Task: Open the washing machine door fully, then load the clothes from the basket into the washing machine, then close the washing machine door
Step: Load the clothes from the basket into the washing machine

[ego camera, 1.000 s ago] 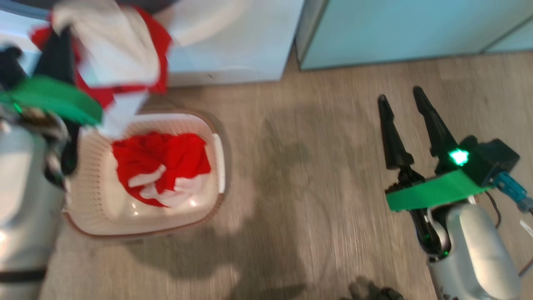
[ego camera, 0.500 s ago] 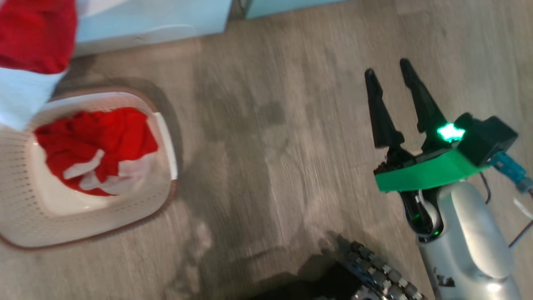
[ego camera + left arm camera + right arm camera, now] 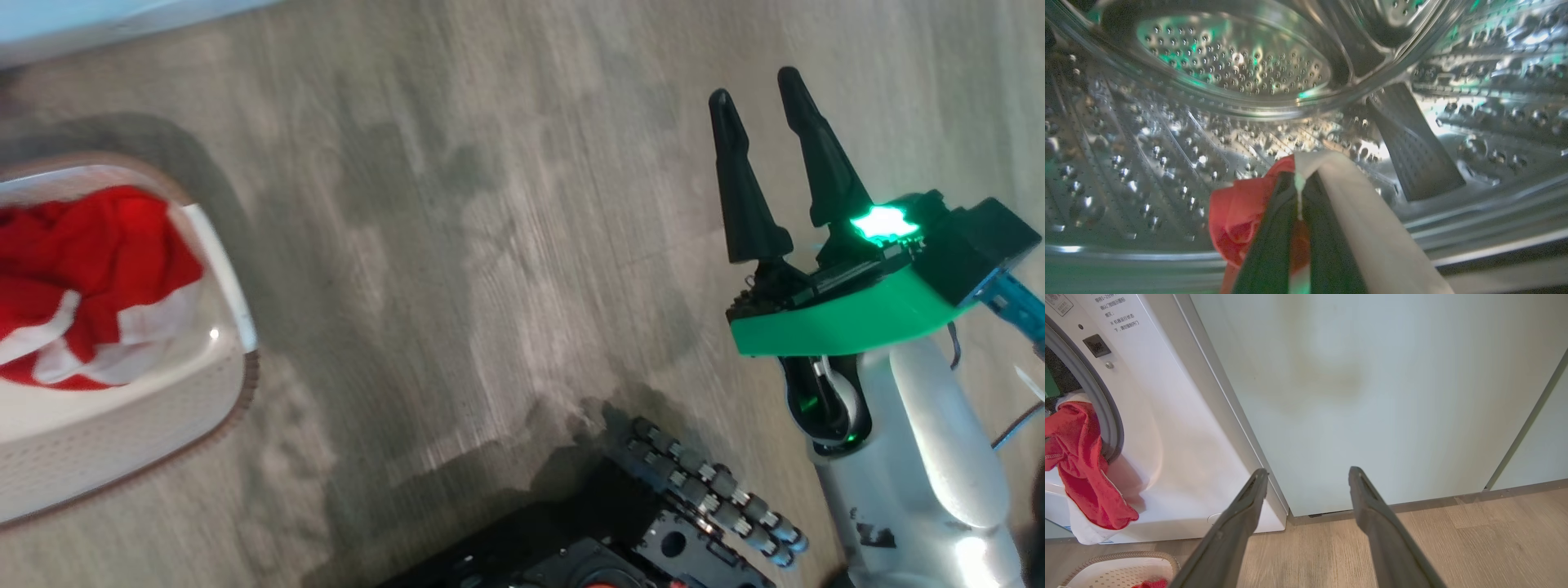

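My left gripper [image 3: 1299, 179] is inside the steel drum of the washing machine [image 3: 1229, 61], shut on a red and white garment [image 3: 1241, 212] that drapes over its fingers. Seen from the right wrist, that garment [image 3: 1081, 465] hangs out over the grey gasket and down the white front of the washing machine [image 3: 1180, 428]. The cream basket [image 3: 216, 269] sits on the floor at the left of the head view with more red and white clothes [image 3: 90, 269] in it. My right gripper [image 3: 755, 86] stands open over bare floor, far from the basket. The door is out of view.
Pale teal cabinets [image 3: 1372, 384] stand right of the washer, with a wood floor [image 3: 457, 245] in front. My dark wheeled base [image 3: 653, 523] shows at the bottom of the head view. The basket's corner [image 3: 1122, 567] lies below the washer front.
The head camera has swung right, so the basket slid to the left edge. The lifted garment and left arm have left the head view. The right gripper stays open.
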